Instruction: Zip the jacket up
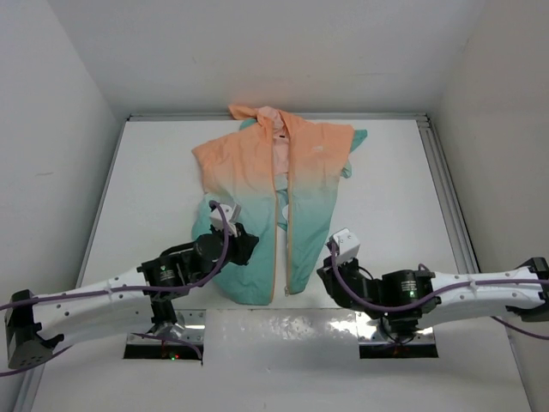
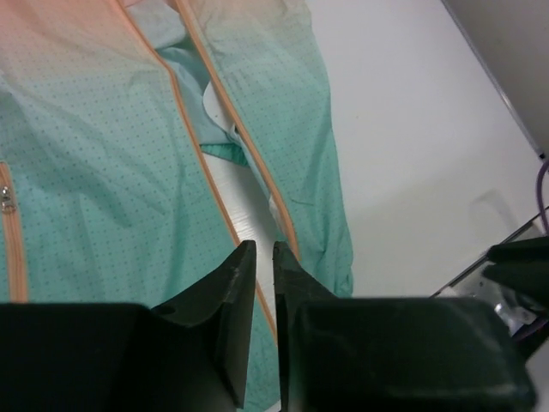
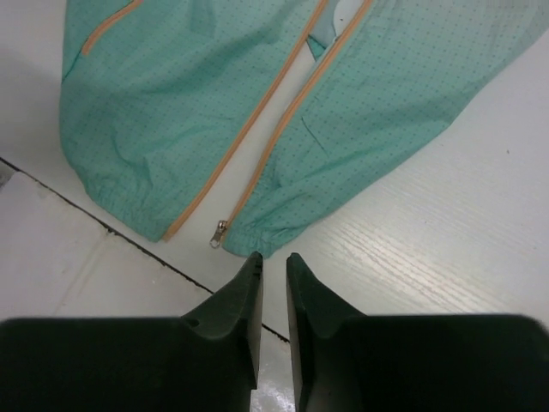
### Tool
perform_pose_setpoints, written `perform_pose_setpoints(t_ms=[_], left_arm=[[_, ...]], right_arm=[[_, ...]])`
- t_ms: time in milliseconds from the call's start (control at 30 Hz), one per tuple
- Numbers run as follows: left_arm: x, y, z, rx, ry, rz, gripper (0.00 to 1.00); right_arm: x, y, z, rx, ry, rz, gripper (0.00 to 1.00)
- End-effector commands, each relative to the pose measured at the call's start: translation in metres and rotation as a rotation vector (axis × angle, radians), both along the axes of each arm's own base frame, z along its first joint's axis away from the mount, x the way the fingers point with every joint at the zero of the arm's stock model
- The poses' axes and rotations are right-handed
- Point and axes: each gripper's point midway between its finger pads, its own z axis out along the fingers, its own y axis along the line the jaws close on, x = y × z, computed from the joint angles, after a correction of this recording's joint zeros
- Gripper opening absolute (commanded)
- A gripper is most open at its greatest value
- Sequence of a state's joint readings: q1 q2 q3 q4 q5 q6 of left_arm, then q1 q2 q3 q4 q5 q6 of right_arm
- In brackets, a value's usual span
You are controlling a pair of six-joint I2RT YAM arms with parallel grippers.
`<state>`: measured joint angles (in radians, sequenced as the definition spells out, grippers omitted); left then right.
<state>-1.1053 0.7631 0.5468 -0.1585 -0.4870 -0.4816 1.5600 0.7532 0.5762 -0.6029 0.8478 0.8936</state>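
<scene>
Top external view: jacket (image 1: 249,172) lies open-fronted on the table (image 1: 154,189), hood far, teal hem toward the arms. Fabric looks thin, soft and light, so it will likely bunch and slide when tugged (judgement only). Best hold: pin the hem, then take the small metal zipper pull (image 3: 220,232) at the bottom of the orange tape. Left end effector (image 2: 264,257) and right end effector (image 3: 273,262) are both narrow-gapped and empty. White chest logo (image 1: 324,148) is too small to read.
</scene>
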Motion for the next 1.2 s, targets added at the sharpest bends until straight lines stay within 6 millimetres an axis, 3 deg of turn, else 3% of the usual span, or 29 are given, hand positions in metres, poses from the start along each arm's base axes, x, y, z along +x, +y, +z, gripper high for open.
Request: perform_pose_setpoints(t_ms=[0,33,67,200,367,467,500,600,667,767,967,1167], left_arm=[[-0.007,-0.001,-0.015,0.001,0.036,-0.021,0.11],[-0.010,0.004,-0.028,0.043,0.069,-0.014,0.01],[-0.013,0.004,-0.036,0.058,0.095,-0.015,0.00],[-0.032,0.009,-0.076,0.139,0.178,-0.041,0.00],[-0.051,0.018,-0.104,0.213,0.232,-0.058,0.00],[-0.061,0.008,-0.113,0.235,0.269,-0.125,0.15],[-0.062,0.008,-0.120,0.261,0.281,-0.128,0.25],[-0.064,-0.001,-0.129,0.268,0.300,-0.144,0.35],[-0.067,-0.013,-0.129,0.267,0.318,-0.175,0.38],[-0.065,-0.013,-0.144,0.319,0.323,-0.163,0.41],[-0.069,-0.020,-0.157,0.362,0.327,-0.188,0.58],[-0.069,-0.020,-0.172,0.408,0.340,-0.186,0.55]], right_arm=[[-0.001,0.011,0.019,0.073,-0.018,0.032,0.16],[-0.001,0.012,0.014,0.070,-0.029,0.042,0.05],[0.000,0.013,0.009,0.049,-0.035,0.044,0.00],[0.003,0.016,0.001,-0.028,-0.046,0.022,0.00],[0.007,0.021,-0.004,-0.025,-0.064,-0.006,0.00],[0.004,0.025,-0.008,0.048,-0.048,0.006,0.00],[0.003,0.024,-0.014,0.051,-0.042,0.013,0.00],[0.000,0.024,-0.015,0.080,-0.020,0.015,0.00],[-0.002,0.021,-0.021,0.082,0.004,0.007,0.00],[-0.007,0.022,-0.030,0.087,0.037,0.023,0.05],[-0.014,0.025,-0.040,0.112,0.075,0.048,0.10],[-0.014,0.026,-0.042,0.127,0.070,0.053,0.16]])
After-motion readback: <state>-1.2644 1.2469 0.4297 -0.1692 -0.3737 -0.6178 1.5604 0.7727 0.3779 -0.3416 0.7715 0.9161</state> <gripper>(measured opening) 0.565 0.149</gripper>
